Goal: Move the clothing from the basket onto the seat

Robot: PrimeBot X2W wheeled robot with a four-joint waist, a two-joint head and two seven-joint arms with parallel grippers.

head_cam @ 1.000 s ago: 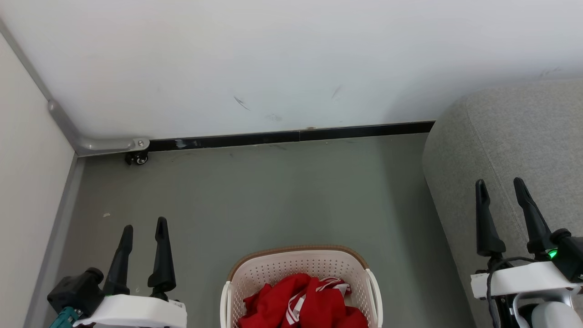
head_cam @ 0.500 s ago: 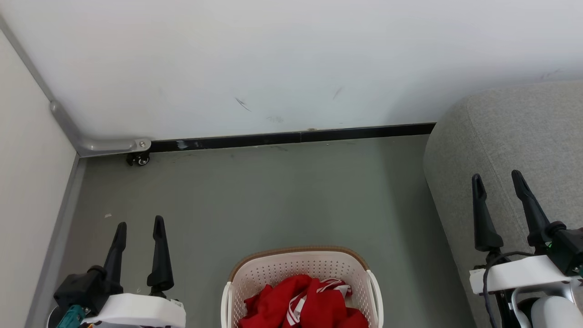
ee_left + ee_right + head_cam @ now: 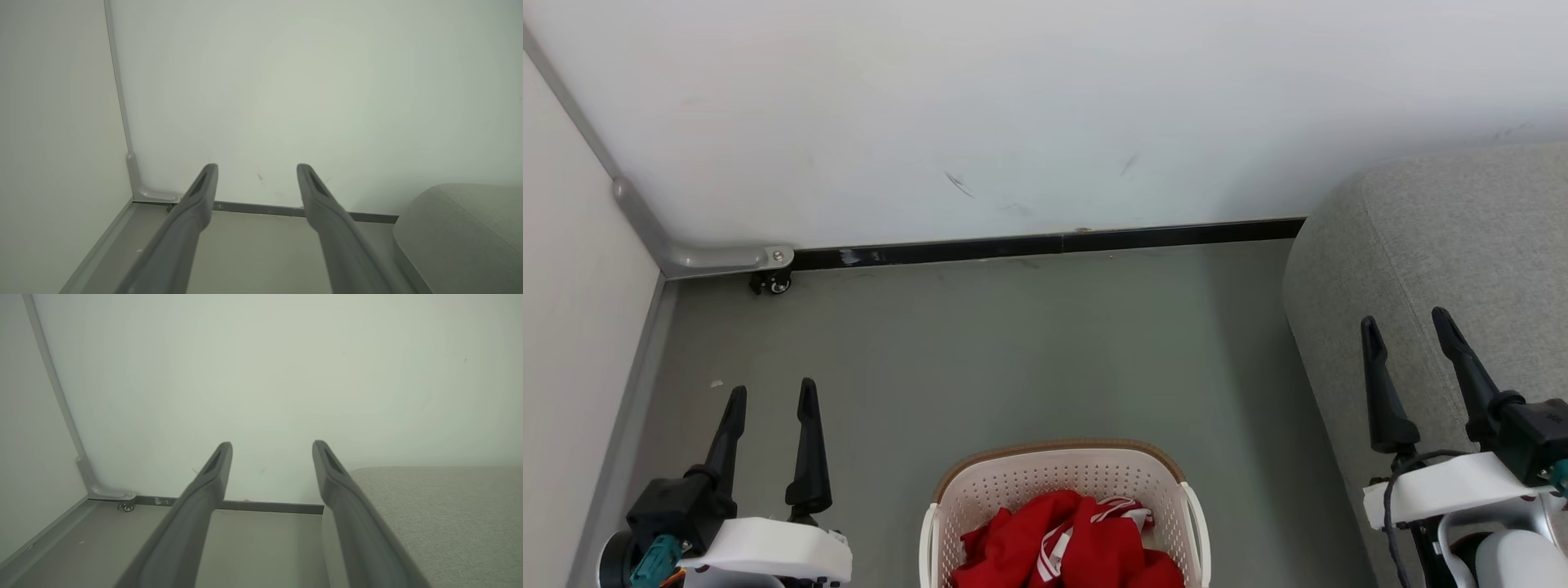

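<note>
Lying crumpled in the basket (image 3: 1058, 478), the clothing (image 3: 1066, 543) appears soft, light and limp; a raised top fold should suit pinching. Both the left end effector (image 3: 772, 386) and the right end effector (image 3: 1403, 316) stand apart and empty, the right one near the seat (image 3: 1445, 245).

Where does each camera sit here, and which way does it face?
Head view: on the robot's head, looking forward and down at the basket of clothing, floor and wall; left gripper and right gripper, both open, show.
Left wrist view: on the left wrist, facing the wall corner along its own fingers.
Right wrist view: on the right wrist, facing the wall beside the seat, own fingers showing.
Shared: all three show the baseboard and seat; head and right wrist views share the caster.
</note>
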